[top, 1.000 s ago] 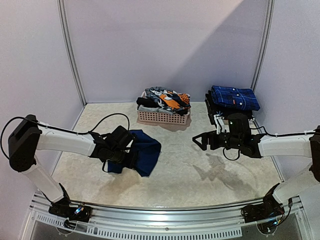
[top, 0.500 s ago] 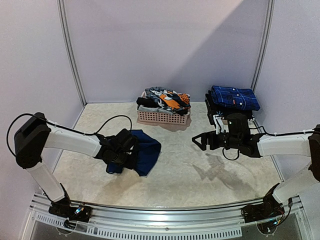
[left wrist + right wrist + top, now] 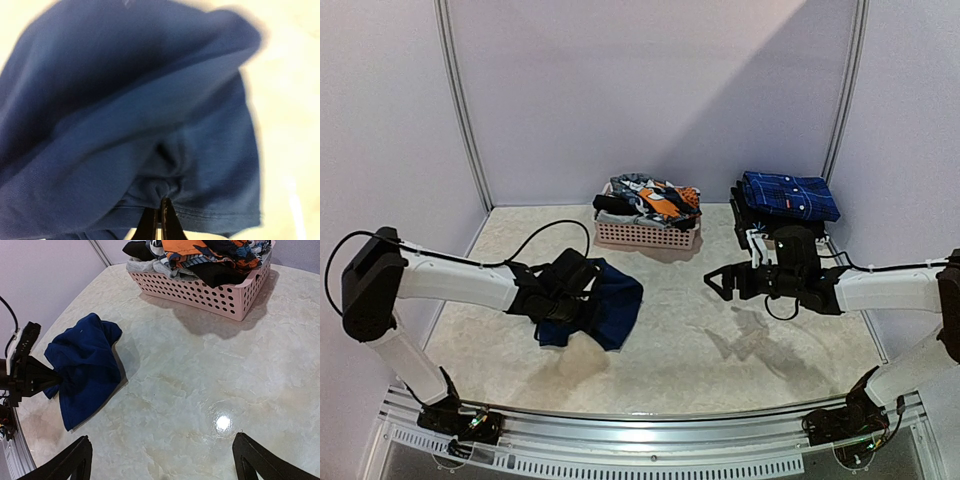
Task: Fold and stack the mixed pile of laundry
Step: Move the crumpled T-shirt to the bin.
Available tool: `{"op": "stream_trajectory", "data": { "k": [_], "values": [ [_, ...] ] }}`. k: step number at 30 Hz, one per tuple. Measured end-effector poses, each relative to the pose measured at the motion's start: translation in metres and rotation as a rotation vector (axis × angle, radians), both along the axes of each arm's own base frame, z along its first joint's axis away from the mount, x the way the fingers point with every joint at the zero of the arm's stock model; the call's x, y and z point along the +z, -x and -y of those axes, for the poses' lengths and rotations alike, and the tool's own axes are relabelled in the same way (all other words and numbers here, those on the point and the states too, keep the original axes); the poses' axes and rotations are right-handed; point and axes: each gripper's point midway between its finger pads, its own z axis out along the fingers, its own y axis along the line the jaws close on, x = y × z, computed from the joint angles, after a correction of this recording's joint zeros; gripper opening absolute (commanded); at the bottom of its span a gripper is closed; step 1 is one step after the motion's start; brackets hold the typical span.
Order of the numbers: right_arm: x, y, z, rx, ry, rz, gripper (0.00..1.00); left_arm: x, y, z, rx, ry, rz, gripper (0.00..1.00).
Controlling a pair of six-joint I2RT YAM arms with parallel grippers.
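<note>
One navy garment lies nearer than the pink basket. The left gripper is clamped on its hem; the right gripper gapes empty. The cloth looks soft and light, so it will sag; corners seem the best hold.

left gripper now pinched shut on the navy garment hem, cloth bunched, shifted slightly right across table

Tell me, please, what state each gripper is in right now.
Left gripper: shut on the navy garment.
Right gripper: open, holding nothing.
</note>
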Motion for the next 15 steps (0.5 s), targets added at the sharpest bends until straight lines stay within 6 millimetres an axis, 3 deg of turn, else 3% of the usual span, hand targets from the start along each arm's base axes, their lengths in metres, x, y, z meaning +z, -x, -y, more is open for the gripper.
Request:
{"op": "stream_trajectory", "data": {
  "k": [9,12,15],
  "values": [
    [0.01,-0.004,0.005,-0.033,0.0,0.032,0.99,0.087,0.007,0.065,-0.19,0.09,0.16,0.0],
    [0.024,-0.002,0.012,-0.06,-0.014,0.073,0.99,0.105,0.015,0.089,-0.276,0.112,0.183,0.0],
    [0.035,0.001,0.019,-0.084,-0.028,0.108,0.99,0.106,0.026,0.114,-0.362,0.13,0.175,0.0]
  ]
}}
